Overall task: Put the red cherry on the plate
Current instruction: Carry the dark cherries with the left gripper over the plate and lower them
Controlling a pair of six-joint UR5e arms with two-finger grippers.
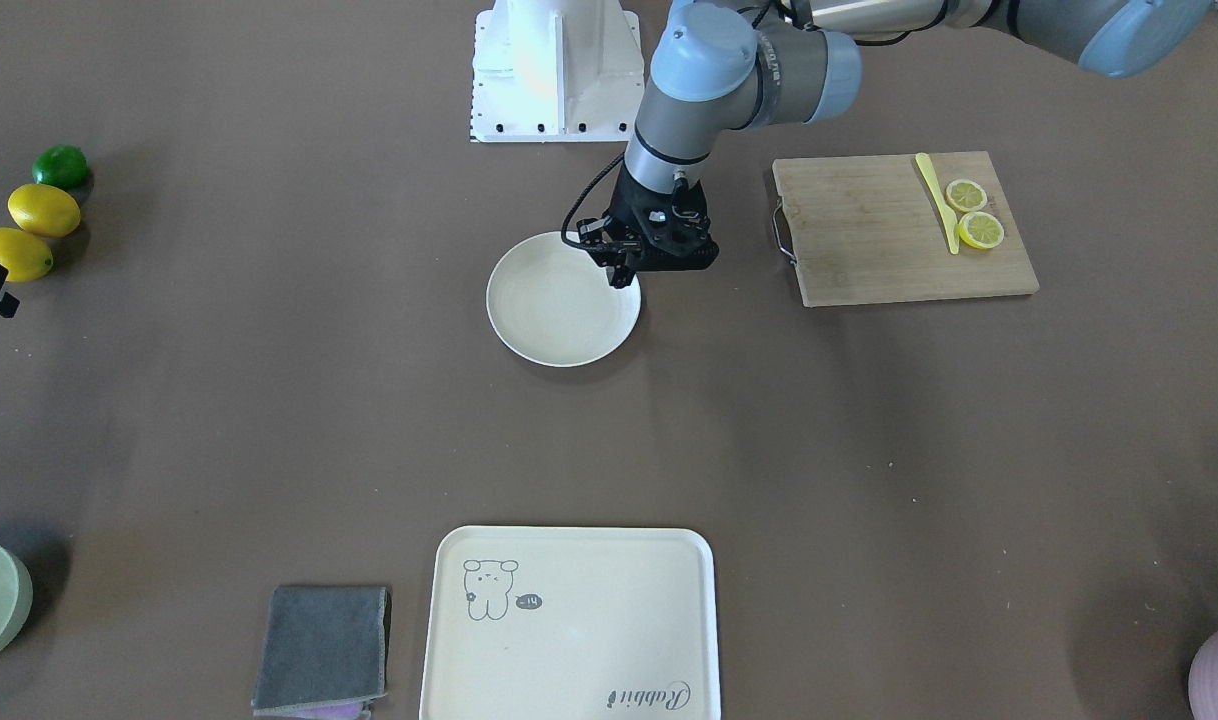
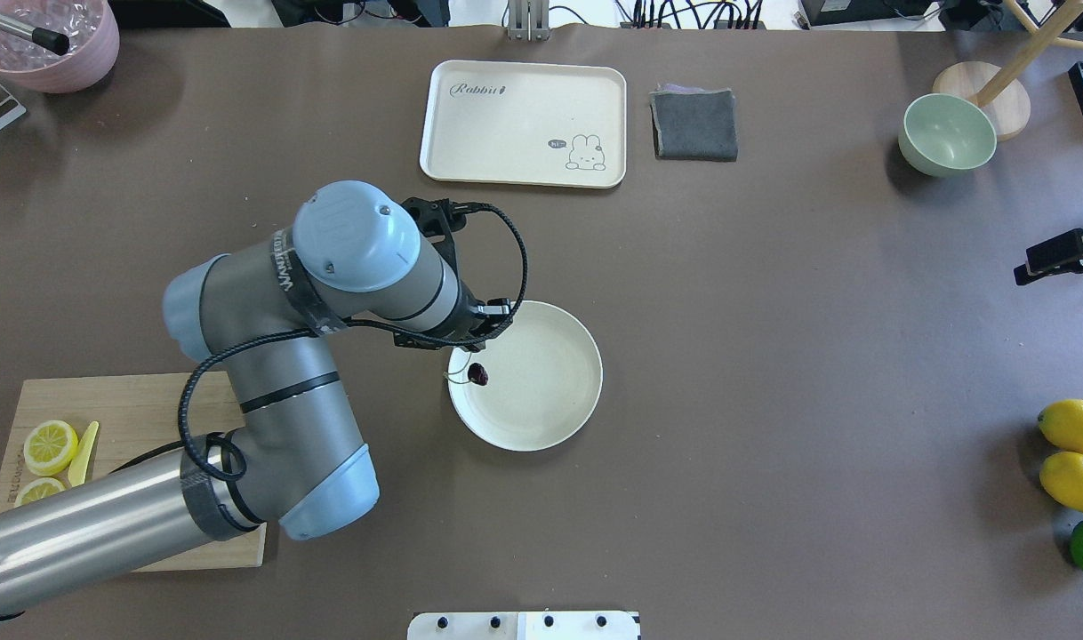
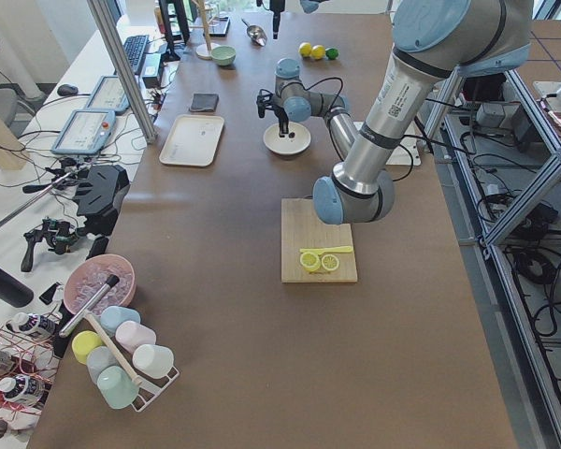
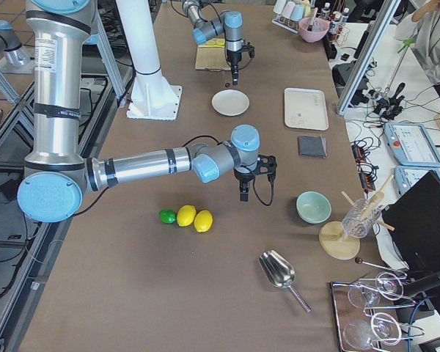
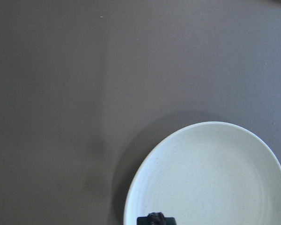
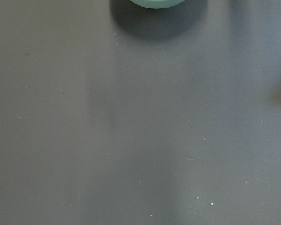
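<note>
Hangs over the plate [image 2: 550, 404] with the left claw [image 1: 623, 274], just inside the rim on the left arm's side. Looks pinched narrow on the red cherry [image 2: 477, 374]: dark fruit at the fingertips, pale stem trailing outward toward that rim. No offset to close, then: bare plate straight beneath, so probably only a short drop and a release. Cannot tell the opening of the right claw [image 4: 242, 193], well apart from the plate.
</note>
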